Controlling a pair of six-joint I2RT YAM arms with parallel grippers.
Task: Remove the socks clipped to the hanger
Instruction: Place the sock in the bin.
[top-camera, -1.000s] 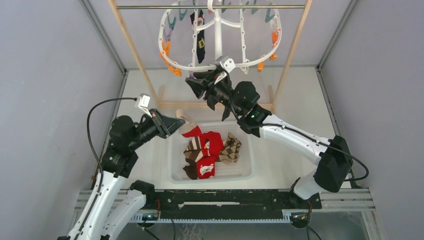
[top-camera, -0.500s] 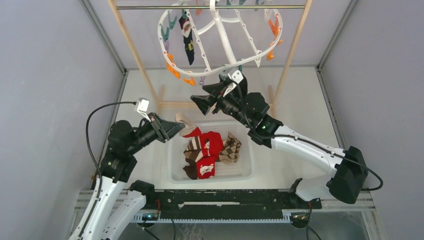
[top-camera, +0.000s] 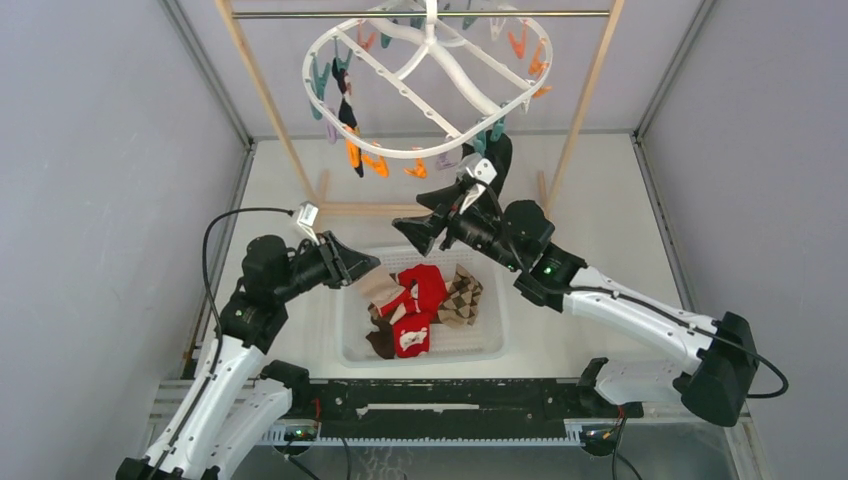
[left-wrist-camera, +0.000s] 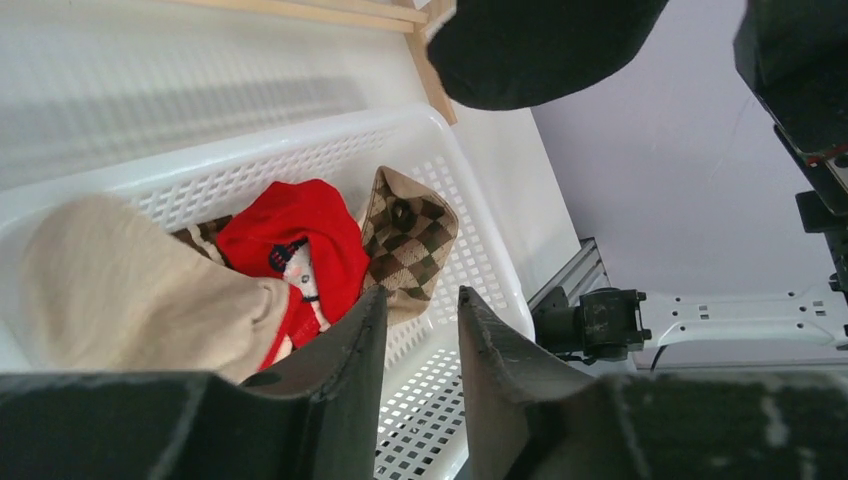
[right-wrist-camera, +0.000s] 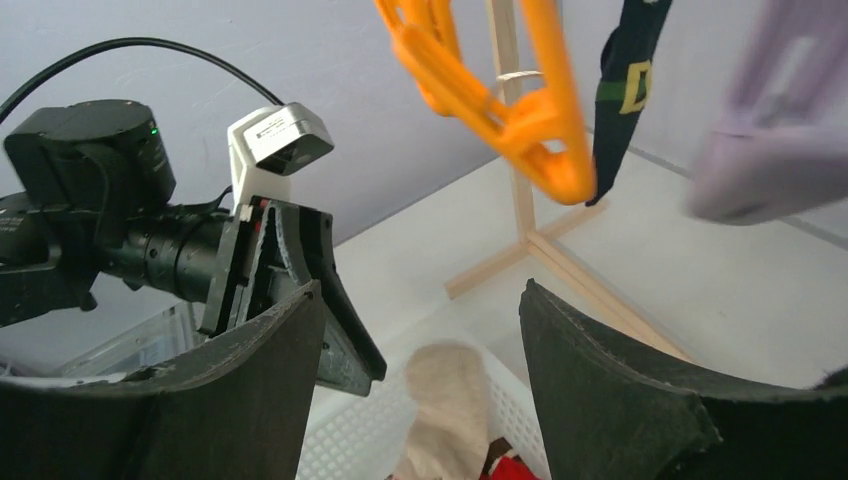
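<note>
Overhead view of two robot arms at a sock-drying job that looked mostly done. The left hand (top-camera: 372, 265) hovered over the left edge of a white basket (top-camera: 425, 352) on the worktop (top-camera: 600, 220). Its fingers were a little apart and pinched nothing. Just under and ahead of that hand a beige sock (left-wrist-camera: 140, 290) lay in the basket. Beyond it to the right sat a heap of freed socks (top-camera: 415, 305): red, brown striped and tan argyle.

Above and beyond the left hand, one dark sock (top-camera: 346, 112) with a yellow mark was left clipped to the hanger (top-camera: 395, 152). It hung straight down, its long axis vertical and its free end lowest. The hanger, a white oval frame, was tipped, with its long axis running left to right and its near rim just above the right hand (top-camera: 412, 232). That hand was spread wide and empty, aimed leftward. A black shape beside its wrist might have been another sock; I could not tell.
</note>
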